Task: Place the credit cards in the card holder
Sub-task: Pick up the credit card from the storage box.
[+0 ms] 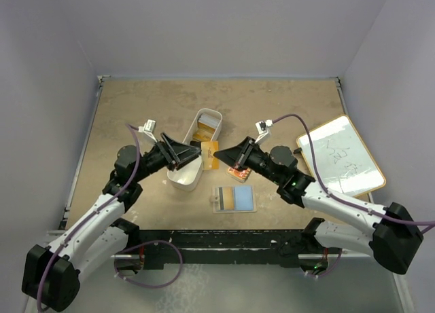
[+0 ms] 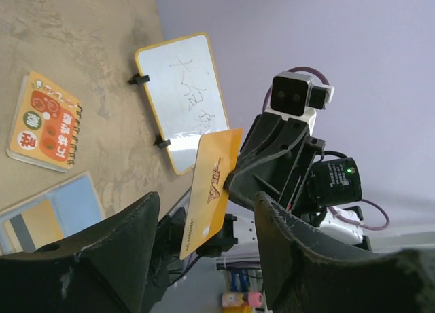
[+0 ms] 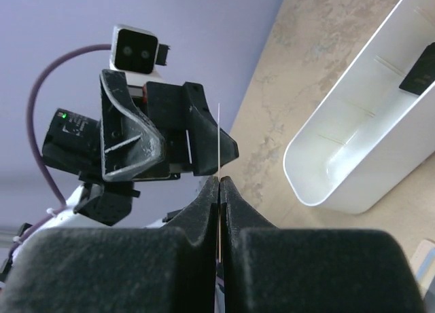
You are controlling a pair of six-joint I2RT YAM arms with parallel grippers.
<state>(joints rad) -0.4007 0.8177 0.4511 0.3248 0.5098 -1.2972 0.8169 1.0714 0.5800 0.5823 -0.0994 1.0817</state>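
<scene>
While the right gripper (image 3: 219, 185) clamps the orange card (image 2: 212, 184) by one edge, the left gripper (image 1: 196, 152) faces it, jaws apart on either side of its free edge.

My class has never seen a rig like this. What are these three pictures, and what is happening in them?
Two robot arms are bolted at the near edge of a table. One picture looks down from above; the others come from a camera on each wrist. The right gripper is shut on an orange card, held off the table. The left gripper is open, facing it. On the table lie a white bin, an open card holder, an orange spiral notebook and a whiteboard.
</scene>
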